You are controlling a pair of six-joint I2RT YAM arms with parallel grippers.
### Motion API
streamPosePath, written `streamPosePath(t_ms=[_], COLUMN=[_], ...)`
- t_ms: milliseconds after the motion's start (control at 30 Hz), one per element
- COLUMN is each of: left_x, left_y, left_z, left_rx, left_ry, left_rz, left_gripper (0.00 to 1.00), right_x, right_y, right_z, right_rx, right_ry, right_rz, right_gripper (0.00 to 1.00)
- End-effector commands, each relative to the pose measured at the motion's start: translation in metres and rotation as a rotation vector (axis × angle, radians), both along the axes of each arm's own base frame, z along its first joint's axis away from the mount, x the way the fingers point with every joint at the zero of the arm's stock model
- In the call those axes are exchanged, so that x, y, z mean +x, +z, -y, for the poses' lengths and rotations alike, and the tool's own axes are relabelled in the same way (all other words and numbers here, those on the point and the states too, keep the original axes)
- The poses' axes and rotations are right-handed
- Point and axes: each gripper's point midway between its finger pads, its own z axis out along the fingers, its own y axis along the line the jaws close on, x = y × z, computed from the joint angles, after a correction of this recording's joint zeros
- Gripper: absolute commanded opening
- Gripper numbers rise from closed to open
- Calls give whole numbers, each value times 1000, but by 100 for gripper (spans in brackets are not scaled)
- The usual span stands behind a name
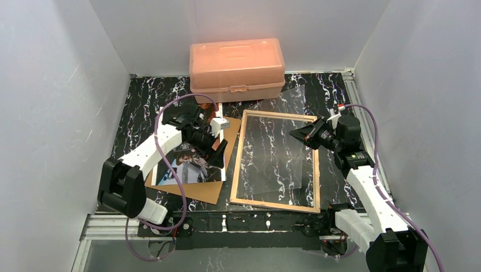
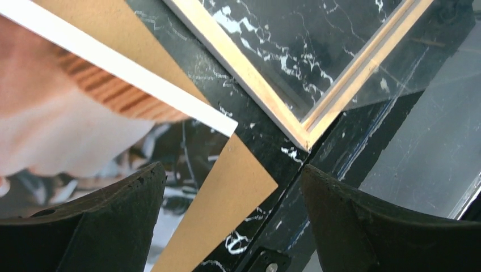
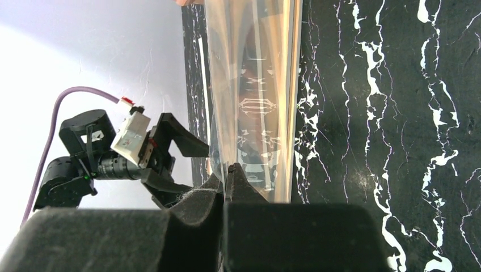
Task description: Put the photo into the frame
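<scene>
Grip state: left hand (image 2: pixel 230 181) is being held spread over the white-bordered photo (image 2: pixel 57 113), lying face up on the backing board (image 2: pixel 215 209) beside the frame (image 1: pixel 275 205). A clear sheet (image 3: pixel 255 85) is being pinched by the right hand (image 3: pixel 227 175) above the frame. Photo pickup is likely being prepared; a shallow corner pinch is being called for.
</scene>
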Motion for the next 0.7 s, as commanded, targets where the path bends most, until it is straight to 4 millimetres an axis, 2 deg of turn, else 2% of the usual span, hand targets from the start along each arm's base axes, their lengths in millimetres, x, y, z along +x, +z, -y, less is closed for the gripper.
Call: streamPosePath(t_ms=[0,200,333,533,667], left_x=[10,23,27,28,29], left_y=[-6,-26,-42,-59,-66], left_z=[25,53,63,75,79], left_rx=[-17,-6,-2,-18,-19], left_ry=[20,32,51,80,88], left_rz=[6,-30,-72,-141,-161], left_gripper=[84,67,61,55,48], right_x=[5,9,10,5,4], right_y=[18,34,45,38,35], right_z=[-1,7,8,9,6], right_rx=[23,-22,-55,-76,-81], right_ry=[-9,-51,-42,-24,4], right_rz=[39,59,80,77,81], right_gripper=[1,1,1,1,1])
